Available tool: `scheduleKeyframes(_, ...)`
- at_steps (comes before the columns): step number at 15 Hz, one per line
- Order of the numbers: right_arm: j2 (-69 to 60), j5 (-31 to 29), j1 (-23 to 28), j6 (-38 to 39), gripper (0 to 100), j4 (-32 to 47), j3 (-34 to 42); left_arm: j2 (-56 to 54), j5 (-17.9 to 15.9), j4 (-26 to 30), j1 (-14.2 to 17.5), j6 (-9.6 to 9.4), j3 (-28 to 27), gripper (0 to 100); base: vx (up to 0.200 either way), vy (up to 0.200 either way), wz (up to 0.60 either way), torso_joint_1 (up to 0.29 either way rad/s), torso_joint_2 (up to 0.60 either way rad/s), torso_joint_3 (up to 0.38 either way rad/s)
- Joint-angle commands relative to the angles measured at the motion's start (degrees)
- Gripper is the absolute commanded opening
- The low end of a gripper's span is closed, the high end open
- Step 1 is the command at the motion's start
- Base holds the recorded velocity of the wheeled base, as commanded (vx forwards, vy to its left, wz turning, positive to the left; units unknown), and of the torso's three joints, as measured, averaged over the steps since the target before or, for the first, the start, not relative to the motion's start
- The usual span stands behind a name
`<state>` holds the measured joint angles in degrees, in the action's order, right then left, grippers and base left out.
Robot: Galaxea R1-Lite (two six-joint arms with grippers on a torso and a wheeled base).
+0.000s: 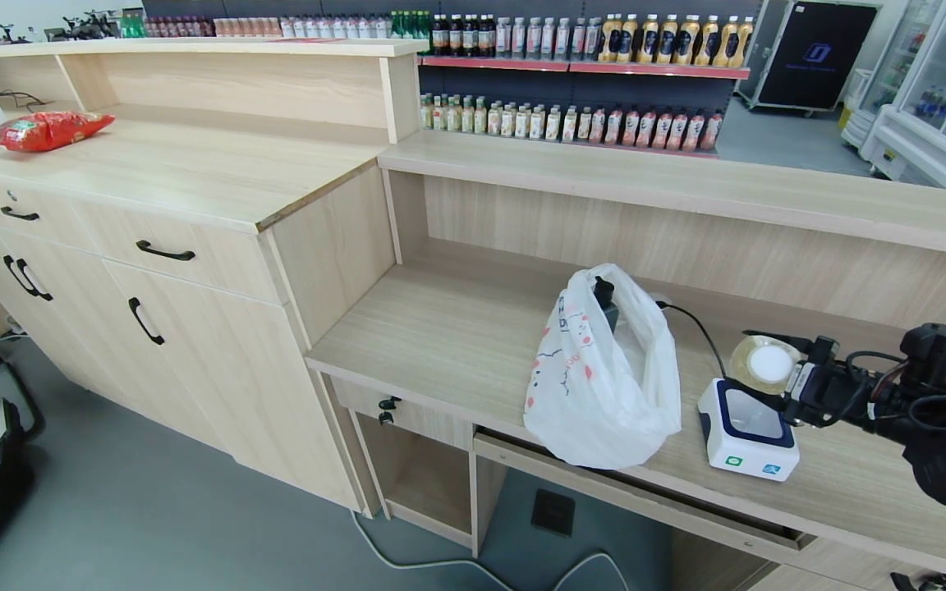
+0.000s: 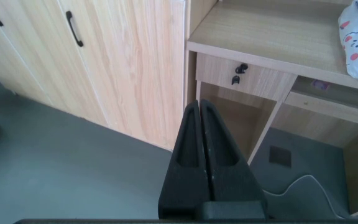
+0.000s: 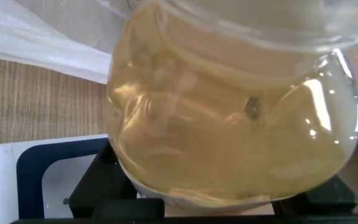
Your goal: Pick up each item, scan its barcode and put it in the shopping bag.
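Yellowish clear bottle (image 1: pixel 769 362) sits clamped between the right gripper's (image 1: pixel 778 367) fingers by the scanner (image 1: pixel 746 428); left gripper (image 2: pixel 199 107) closed, empty.

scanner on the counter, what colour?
Scanner is white with a dark blue top frame; best in head view.

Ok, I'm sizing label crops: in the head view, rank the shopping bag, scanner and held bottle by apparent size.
1. shopping bag
2. scanner
3. bottle, partly hidden, yet clearly smallest
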<state>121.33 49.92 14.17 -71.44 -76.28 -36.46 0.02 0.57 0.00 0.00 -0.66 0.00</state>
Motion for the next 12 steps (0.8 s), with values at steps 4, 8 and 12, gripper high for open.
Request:
scheduleKeyframes(4, -0.92, 0.00, 0.07, 0.42, 0, 0.08, -0.19, -0.02, 0.04, 0.00, 0.00, 0.04, 0.00, 0, 0.000, 0.000, 0.00, 0.000, 0.00, 0.000)
scheduleKeyframes(8, -18.76, -1.67, 4.91, 24.42, 0, 5.61, 4.12, -0.02, 0.04, 0.00, 0.00, 0.04, 0.00, 0, 0.000, 0.000, 0.00, 0.000, 0.00, 0.000)
scheduleKeyframes(12, -36.69, -19.42, 10.00, 48.59, 0, 26.88, 5.52, -0.02, 0.04, 0.00, 0.00, 0.04, 0.00, 0, 0.000, 0.000, 0.00, 0.000, 0.00, 0.000)
